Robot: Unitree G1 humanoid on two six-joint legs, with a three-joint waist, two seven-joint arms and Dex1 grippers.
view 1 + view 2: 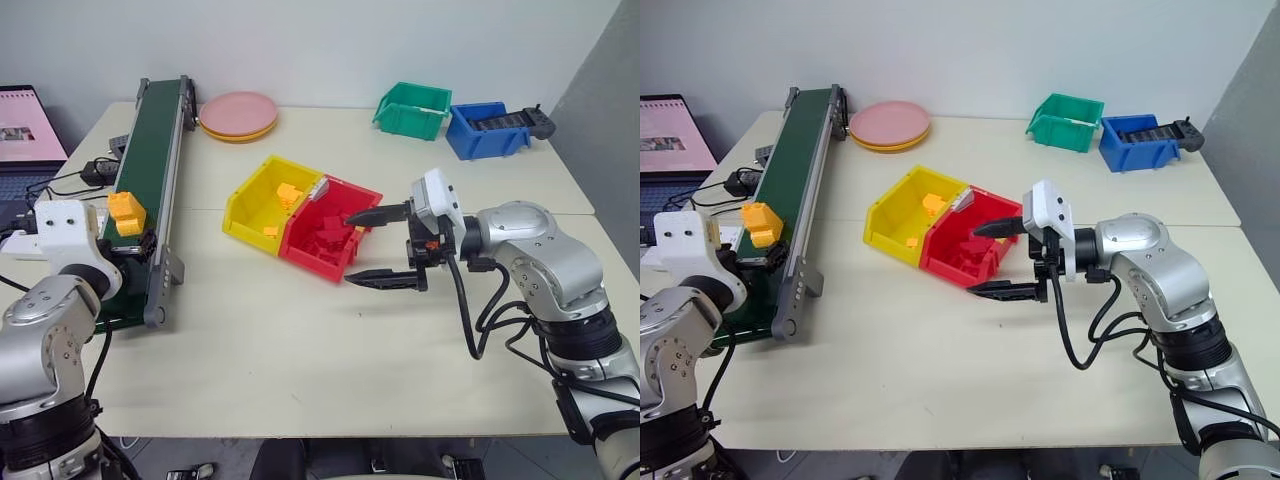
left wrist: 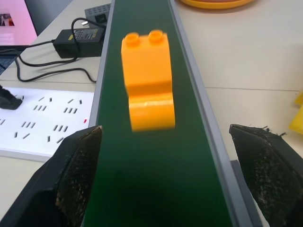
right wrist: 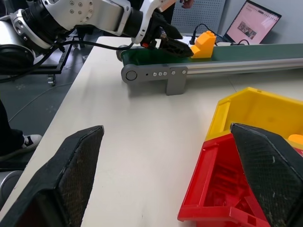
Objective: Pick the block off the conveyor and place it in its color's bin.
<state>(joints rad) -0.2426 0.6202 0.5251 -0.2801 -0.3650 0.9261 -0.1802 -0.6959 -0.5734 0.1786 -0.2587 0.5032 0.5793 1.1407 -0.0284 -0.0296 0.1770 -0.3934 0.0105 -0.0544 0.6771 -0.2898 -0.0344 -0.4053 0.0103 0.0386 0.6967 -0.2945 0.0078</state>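
The orange-yellow block stands on the dark green conveyor near its close end. My left gripper is open just in front of the block, both fingers over the belt between the silver rails, touching nothing. The right wrist view shows those left fingertips right beside the block. The yellow bin sits mid-table with a few yellow bricks inside, joined to a red one. My right gripper hangs open and empty beside the red bin's open front, pointing left.
The red bin holds several red bricks. Pink plates lie at the back beside the conveyor's far end. A green bin and a blue bin stand back right. A laptop, power strip and cables lie left of the conveyor.
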